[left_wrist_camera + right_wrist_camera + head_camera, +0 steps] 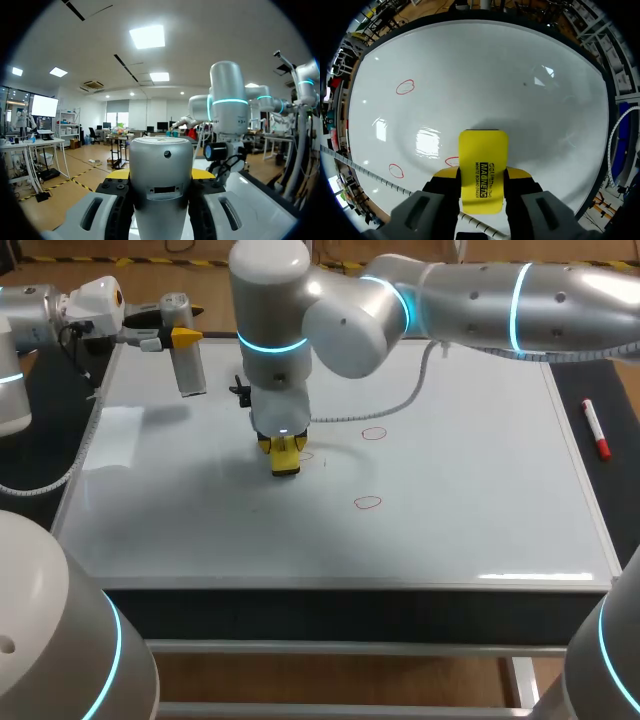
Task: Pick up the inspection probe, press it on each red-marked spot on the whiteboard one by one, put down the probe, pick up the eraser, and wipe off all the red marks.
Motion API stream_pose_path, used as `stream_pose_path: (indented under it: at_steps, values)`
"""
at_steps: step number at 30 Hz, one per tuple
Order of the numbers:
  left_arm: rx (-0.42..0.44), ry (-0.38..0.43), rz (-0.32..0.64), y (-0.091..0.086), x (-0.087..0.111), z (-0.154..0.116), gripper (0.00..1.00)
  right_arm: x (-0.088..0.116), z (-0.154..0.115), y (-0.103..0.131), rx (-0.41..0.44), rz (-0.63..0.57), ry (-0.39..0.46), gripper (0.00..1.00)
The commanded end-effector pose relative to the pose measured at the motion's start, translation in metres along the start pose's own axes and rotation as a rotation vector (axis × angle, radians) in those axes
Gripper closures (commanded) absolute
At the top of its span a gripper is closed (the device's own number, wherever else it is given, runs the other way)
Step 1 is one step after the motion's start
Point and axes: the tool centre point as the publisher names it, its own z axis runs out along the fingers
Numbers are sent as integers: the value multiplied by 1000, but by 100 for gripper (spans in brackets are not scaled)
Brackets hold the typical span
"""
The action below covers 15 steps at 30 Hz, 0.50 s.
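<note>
My left gripper (180, 337) is at the whiteboard's far left corner, shut on the silver cylindrical inspection probe (187, 360), which hangs above the board. In the left wrist view the probe (161, 185) fills the gap between the fingers. My right arm reaches across to the middle of the whiteboard (450, 520). Its gripper (285, 452) is shut on the yellow eraser (286, 458), which is pressed to the surface. Two red circles (373, 433) (368, 503) lie to the right of the eraser. In the right wrist view the eraser (483, 170) half covers a third red mark (451, 161).
A red marker (596, 430) lies on the table just past the board's right edge. A small black object (241, 392) is fixed to my right wrist. A grey cable (400, 405) loops from my right arm over the board.
</note>
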Motion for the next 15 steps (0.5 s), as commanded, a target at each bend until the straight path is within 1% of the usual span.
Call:
stream_pose_path:
  at_steps: [1, 7, 15]
  values:
    - [-2, -2, 0, -2, 1, 0, 100, 0, 4, -2, -2, -8, 2, 100]
    - [-2, -2, 0, -2, 1, 0, 100, 5, 8, 0, -8, -14, 15, 100]
    - [-2, -2, 0, -2, 1, 0, 100, 23, 13, 1, -17, 17, 29, 100]
